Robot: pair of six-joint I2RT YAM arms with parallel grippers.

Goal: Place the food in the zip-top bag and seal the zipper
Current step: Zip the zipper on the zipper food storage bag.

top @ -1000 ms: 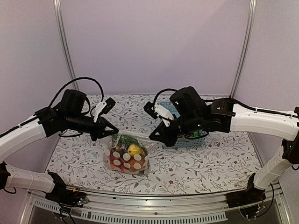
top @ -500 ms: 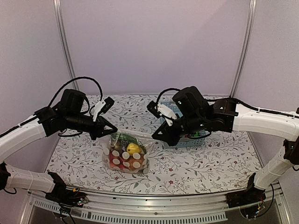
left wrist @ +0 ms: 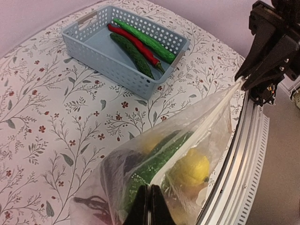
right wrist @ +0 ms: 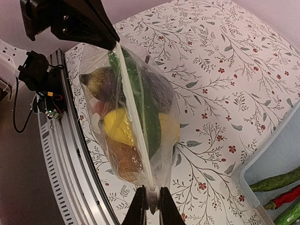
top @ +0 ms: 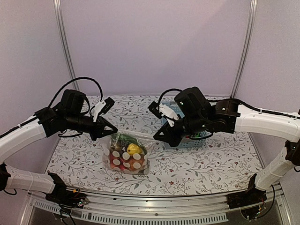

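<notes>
Left gripper [left wrist: 149, 206] and right gripper [right wrist: 151, 201] each pinched 1 zipper [right wrist: 133, 117] end. The zip-top bag [top: 126, 157] sat toward the tabletop's [top: 211, 164] near edge. Most food [right wrist: 117, 125] was bagged. 2 cucumbers [left wrist: 145, 40] and 1 chili [left wrist: 132, 43] were unbagged in the basket [left wrist: 110, 64]. Seal unconfirmed.

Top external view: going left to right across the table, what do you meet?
The left gripper pinching the bag's left mouth corner → zip-top bag → right gripper pinching the right corner → light-blue basket.
</notes>
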